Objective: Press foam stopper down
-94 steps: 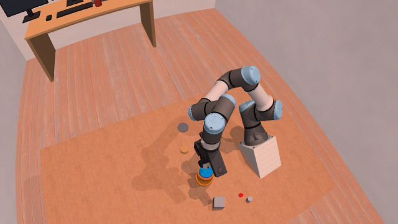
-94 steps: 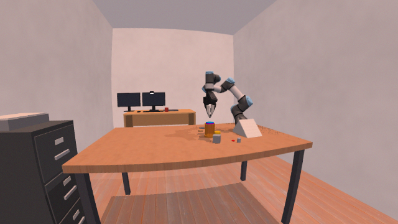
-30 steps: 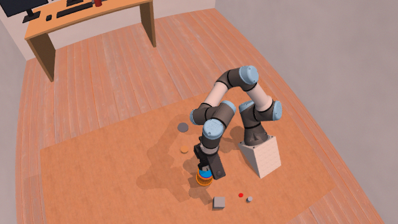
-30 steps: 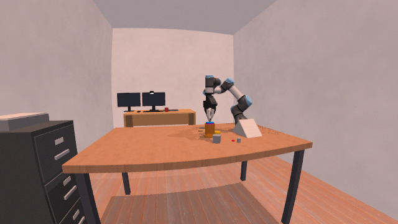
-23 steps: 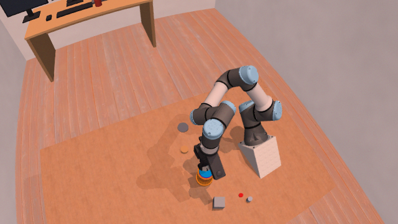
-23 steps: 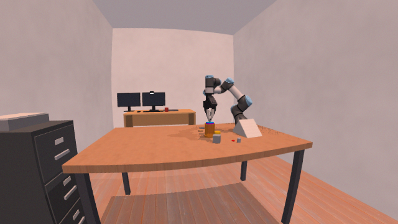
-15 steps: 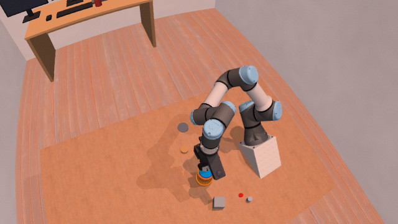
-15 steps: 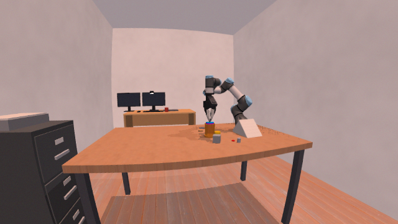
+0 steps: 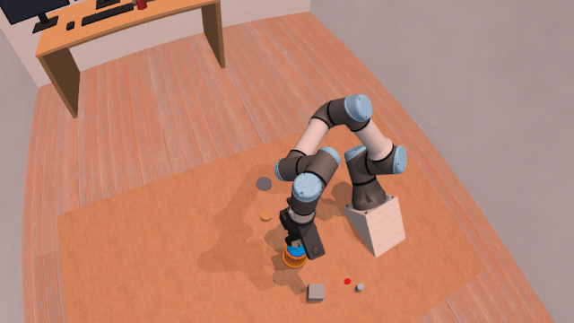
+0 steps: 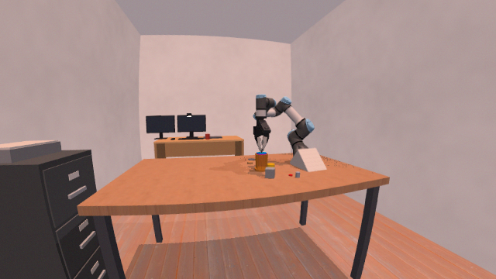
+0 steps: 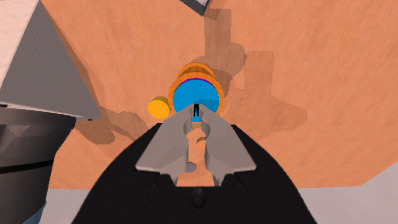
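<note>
An orange jar [image 9: 294,259] stands upright on the table, also seen in the exterior view [image 10: 261,162] and in the wrist view [image 11: 196,82]. A blue foam stopper [image 11: 196,97] [image 10: 261,153] fills its mouth, and its top shows a little above the rim. My gripper [image 11: 196,104] [image 10: 261,150] is shut with nothing between the fingers. It points straight down over the stopper [image 9: 294,249], its tips just at or a little above the stopper's top; I cannot tell whether they touch.
A grey cube [image 9: 316,292], a small red dot [image 9: 347,281] and a small grey cylinder [image 9: 360,287] lie in front of the jar. A small orange disc [image 9: 265,215] and a dark grey disc [image 9: 264,183] lie behind it. The arm's white wedge base [image 9: 378,223] stands to the right.
</note>
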Controlling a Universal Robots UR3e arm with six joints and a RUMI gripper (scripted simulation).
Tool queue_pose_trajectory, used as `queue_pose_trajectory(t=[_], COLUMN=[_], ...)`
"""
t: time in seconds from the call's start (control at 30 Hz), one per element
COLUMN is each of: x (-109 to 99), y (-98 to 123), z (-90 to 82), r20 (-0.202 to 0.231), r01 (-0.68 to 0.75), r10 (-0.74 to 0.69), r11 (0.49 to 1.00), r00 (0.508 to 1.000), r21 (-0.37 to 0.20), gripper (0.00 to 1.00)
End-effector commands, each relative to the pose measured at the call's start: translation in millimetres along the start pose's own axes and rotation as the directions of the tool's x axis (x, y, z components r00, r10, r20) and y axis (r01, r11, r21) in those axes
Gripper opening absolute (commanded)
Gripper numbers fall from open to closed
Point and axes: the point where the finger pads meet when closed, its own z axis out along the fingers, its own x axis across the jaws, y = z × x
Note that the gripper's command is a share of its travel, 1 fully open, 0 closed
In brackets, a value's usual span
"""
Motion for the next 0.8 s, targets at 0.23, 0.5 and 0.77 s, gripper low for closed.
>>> queue_pose_trajectory(t=[0.23, 0.5, 0.77], x=[0, 0, 0], y=[0, 0, 0], z=[5.0, 9.9, 13.5], r20=[-0.002, -0.002, -0.002], r01=[-0.001, -0.001, -0.001], r10=[0.001, 0.001, 0.001], r11=[1.000, 1.000, 1.000], r00=[1.000, 1.000, 1.000], r21=[0.001, 0.001, 0.001], gripper=[0.00, 0.00, 0.00])
